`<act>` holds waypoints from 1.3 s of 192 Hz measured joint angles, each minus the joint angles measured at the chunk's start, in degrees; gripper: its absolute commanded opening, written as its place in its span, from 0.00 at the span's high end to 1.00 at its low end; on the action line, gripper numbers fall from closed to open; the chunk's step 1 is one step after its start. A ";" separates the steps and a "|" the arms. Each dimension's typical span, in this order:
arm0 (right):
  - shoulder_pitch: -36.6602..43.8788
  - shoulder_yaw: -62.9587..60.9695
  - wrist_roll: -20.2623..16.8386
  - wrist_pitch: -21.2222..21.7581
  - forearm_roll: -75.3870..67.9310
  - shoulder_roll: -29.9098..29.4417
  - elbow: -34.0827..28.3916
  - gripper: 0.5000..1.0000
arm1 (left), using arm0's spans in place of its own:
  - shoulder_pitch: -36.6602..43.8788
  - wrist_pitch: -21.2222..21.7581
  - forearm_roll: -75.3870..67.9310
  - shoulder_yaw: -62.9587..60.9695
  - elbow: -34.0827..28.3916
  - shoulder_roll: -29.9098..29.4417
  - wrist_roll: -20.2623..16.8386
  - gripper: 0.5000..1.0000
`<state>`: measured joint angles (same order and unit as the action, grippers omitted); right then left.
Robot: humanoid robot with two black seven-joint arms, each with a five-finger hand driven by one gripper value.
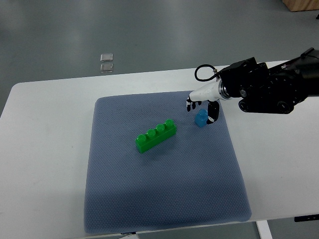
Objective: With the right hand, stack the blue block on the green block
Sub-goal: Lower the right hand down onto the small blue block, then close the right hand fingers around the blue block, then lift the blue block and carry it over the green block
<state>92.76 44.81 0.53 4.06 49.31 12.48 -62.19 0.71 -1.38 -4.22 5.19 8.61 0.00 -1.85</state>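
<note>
So my right hand [203, 105] is sitting right over the blue block [201, 118], fingers curled down around it, one dark fingertip on its far-right side and others just above it. Honestly can't tell if I've actually got a grip or I'm only cupping it. The block looks like it's resting on the mat [164, 199].

Biggest worry: if my fingers only catch the top edge, the thing squirts out sideways when I close or lift. It's small, so that seems likely. Second worry is the landing. The green block [156, 135] lies down-left of my hand, near but not touching, and it's skewed diagonally with four studs on top. Come in misaligned and I'll shove it across the mat instead of seating on it.

Room-wise I'm fine. Nothing sits between hand and green block, and the mat is open beyond it. The worktop [45, 149] edge is well away below. My left hand isn't showing at all.
</note>
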 measured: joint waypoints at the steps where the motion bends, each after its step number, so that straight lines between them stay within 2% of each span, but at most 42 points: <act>1: -0.03 0.00 0.00 -0.01 0.02 -0.01 0.03 0.46 | 0.00 0.00 0.00 0.00 0.00 0.00 0.00 0.00; 52: -1.77 0.01 0.00 -0.55 0.64 -0.77 1.81 0.48 | 0.00 0.05 0.00 0.00 0.00 0.00 0.00 0.00; 114: -2.57 0.07 -0.06 -1.31 1.55 -0.99 2.22 0.60 | 0.00 -0.01 0.00 0.00 0.00 0.00 0.00 0.00; 200: -3.66 0.19 -0.01 -1.66 2.65 -2.19 3.59 0.65 | 0.00 -0.01 0.00 0.00 0.00 0.00 0.00 0.00; 249: -3.82 0.26 0.04 -1.94 2.88 -2.20 3.74 0.75 | 0.00 0.00 0.00 0.00 0.00 0.00 0.00 0.00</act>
<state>88.93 45.08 0.56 2.12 52.20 10.28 -58.45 0.70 -1.38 -4.22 5.19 8.61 0.00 -1.84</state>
